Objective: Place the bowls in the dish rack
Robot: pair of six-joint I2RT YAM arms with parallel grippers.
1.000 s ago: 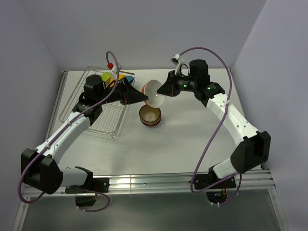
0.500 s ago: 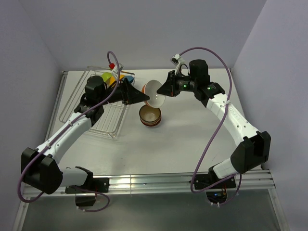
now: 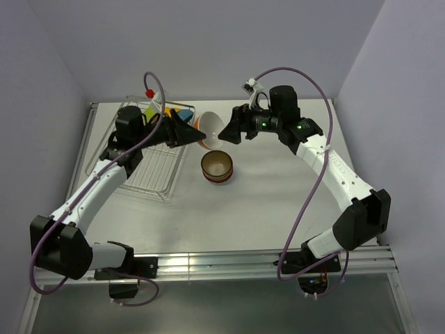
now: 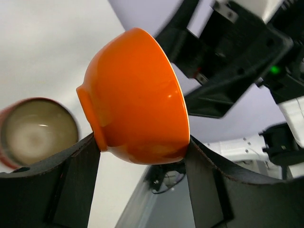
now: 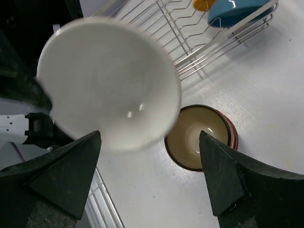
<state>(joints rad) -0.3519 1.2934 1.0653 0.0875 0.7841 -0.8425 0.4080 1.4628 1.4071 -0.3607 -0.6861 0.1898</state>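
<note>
An orange bowl [image 3: 208, 129] with a white inside hangs above the table, and my left gripper [image 3: 200, 135] is shut on it. In the left wrist view the two fingers press the orange bowl [image 4: 135, 99] from both sides. My right gripper [image 3: 226, 131] stands open just to the right of it, holding nothing. From the right wrist the bowl's white inside [image 5: 109, 80] faces the camera beyond the open right gripper [image 5: 149, 137]. A stack of brown/red bowls [image 3: 217, 167] sits on the table below. The dish rack [image 3: 142, 170] lies at the left, with a yellow bowl [image 3: 154, 110] and a blue bowl [image 3: 182, 113] at its far end.
The rack's wire edge [image 5: 190, 33] and the blue bowl [image 5: 237, 10] lie just beyond the brown/red stack [image 5: 199, 135]. Grey walls close in the table at the back and on both sides. A purple cable loops over each arm.
My right gripper has opened and let go of the orange bowl. The left gripper, shut on the bowl, has carried it a little left and back toward the rack.
</note>
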